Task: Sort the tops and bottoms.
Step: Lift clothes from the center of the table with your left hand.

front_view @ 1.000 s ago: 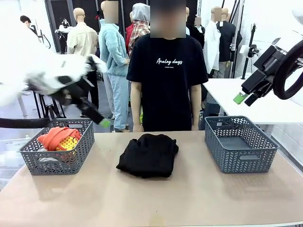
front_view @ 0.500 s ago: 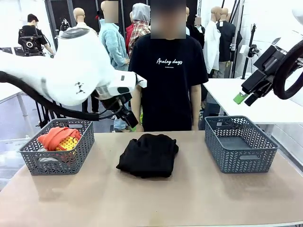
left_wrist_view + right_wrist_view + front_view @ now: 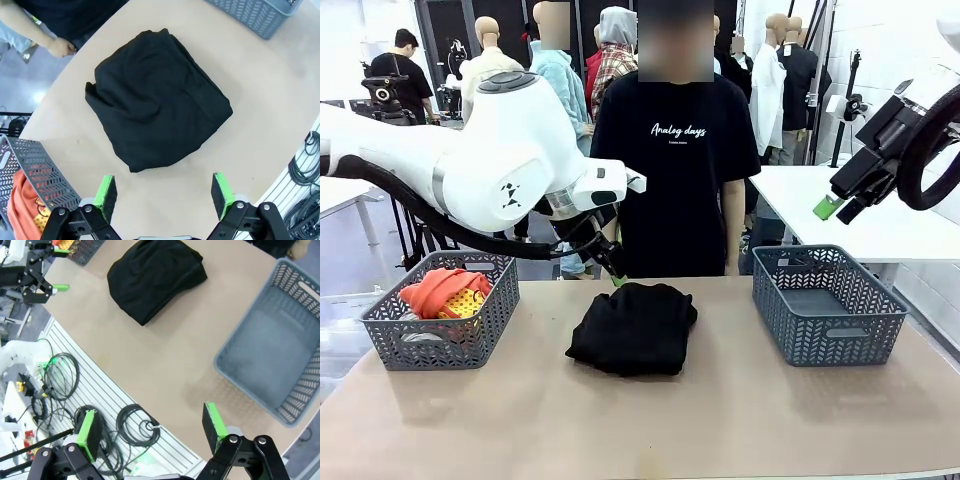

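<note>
Left gripper [image 3: 164, 195], jaws apart, hangs above the black bottoms [image 3: 633, 327] at the centre of the table [image 3: 750, 420]; I judge the pickup in hand. Next I must lower, clamp the bundle, and carry it to the right basket [image 3: 827, 305].

Folded black bottoms [image 3: 156, 277], grey basket [image 3: 265, 355], fingers [image 3: 90, 432] apart
</note>
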### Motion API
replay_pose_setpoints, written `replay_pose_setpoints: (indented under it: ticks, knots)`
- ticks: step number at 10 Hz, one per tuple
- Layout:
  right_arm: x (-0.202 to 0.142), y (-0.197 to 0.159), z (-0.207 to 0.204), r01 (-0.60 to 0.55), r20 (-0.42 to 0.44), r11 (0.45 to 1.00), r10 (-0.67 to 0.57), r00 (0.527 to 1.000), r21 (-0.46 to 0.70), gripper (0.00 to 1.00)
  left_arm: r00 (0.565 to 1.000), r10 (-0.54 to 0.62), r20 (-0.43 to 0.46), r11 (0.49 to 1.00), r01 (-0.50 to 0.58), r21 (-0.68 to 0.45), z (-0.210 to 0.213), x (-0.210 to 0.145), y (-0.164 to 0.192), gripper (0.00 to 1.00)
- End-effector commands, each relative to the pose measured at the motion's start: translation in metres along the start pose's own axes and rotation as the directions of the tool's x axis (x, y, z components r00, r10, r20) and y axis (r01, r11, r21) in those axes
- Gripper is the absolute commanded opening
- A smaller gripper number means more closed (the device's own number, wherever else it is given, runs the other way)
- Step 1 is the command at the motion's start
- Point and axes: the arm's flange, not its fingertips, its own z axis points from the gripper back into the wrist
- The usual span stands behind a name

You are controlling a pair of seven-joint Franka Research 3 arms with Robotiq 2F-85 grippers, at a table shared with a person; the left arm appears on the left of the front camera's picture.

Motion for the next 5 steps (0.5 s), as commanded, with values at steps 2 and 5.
replay_pose_setpoints:
  ticks: [2, 5]
  knots:
    - [-0.0013, 0.0003, -0.0006, 0.001, -0.011, 1.0, -0.001, 1.0, -0.011, 1.0, 1.0, -0.009, -0.003, 0.999, 0.009, 0.036, -0.002, 0.0009, 0.0031, 0.98]
    - [-0.0013, 0.0003, -0.0006, 0.001, -0.011, 1.0, -0.001, 1.0, -0.011, 1.0, 1.0, -0.008, -0.004, 1.0, 0.008, 0.013, -0.0008, -0.0006, 0.0029, 0.98]
